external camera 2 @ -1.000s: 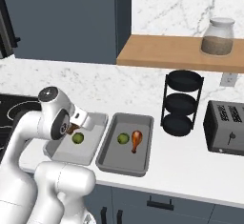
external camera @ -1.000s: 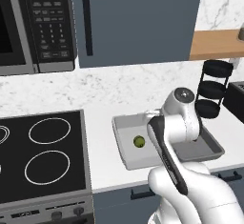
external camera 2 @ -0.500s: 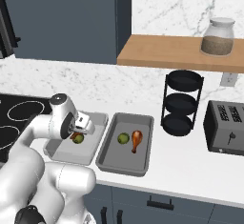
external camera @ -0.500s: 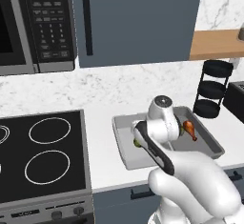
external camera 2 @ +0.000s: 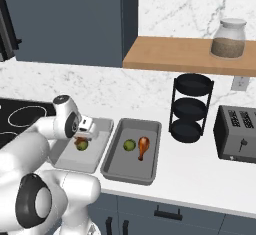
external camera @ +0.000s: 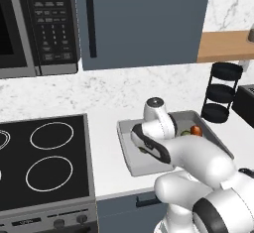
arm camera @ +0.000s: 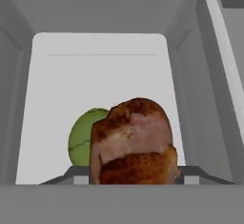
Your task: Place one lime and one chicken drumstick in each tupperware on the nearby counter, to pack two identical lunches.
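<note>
Two grey tupperware containers sit side by side on the white counter (external camera 2: 200, 179). The left tupperware (external camera 2: 67, 163) (external camera: 127, 153) (arm camera: 95, 75) holds a green lime (external camera 2: 82, 146) (arm camera: 80, 137). My gripper (external camera 2: 81, 135) hangs low over it, shut on a brown chicken drumstick (external camera 2: 79, 140) (arm camera: 133, 142) that sits just above and beside that lime. The right tupperware (external camera 2: 131, 173) (external camera: 211, 135) holds a second lime (external camera 2: 129, 145) (external camera: 186, 133) and a second drumstick (external camera 2: 143, 148) (external camera: 196, 130). In the left base view my own arm hides the gripper.
A black stove top (external camera: 44, 162) lies left of the containers, with a microwave (external camera: 34, 24) above it. A black three-tier rack (external camera 2: 190, 106) and a toaster (external camera 2: 237, 134) stand to the right. A wooden shelf (external camera 2: 185, 54) with a jar (external camera 2: 227, 38) hangs above.
My wrist has swung left and settled lower over the left tupperware, still carrying the drumstick. The food in the right tupperware has not moved.
</note>
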Controlling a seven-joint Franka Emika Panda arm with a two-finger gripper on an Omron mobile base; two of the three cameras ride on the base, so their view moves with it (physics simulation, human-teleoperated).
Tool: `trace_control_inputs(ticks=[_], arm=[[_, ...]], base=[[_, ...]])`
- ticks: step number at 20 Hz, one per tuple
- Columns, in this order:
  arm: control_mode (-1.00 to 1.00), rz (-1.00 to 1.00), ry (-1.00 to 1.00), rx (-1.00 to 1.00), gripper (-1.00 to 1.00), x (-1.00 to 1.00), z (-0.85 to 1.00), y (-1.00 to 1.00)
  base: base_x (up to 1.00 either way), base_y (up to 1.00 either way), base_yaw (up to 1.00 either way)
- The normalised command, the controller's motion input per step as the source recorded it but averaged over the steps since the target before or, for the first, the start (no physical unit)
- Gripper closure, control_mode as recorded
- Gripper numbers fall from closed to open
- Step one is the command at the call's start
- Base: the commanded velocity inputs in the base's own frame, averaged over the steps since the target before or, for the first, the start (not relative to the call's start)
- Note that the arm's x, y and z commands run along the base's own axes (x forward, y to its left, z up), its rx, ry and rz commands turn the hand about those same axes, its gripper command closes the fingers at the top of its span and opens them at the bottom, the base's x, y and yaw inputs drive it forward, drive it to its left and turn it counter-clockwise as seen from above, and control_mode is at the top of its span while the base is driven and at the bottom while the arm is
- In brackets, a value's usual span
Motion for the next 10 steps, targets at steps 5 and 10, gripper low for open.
trace_control_inputs(ticks=[5, 10], arm=[[-1.00, 0.07, -0.01, -0.01, 1.00, 0.21, -0.49, -0.01], [-1.00, 0.05, 0.00, 0.00, 1.00, 0.07, -0.27, -0.24]], base=[[0.00, 0.00, 0.00], [0.00, 0.00, 0.00]])
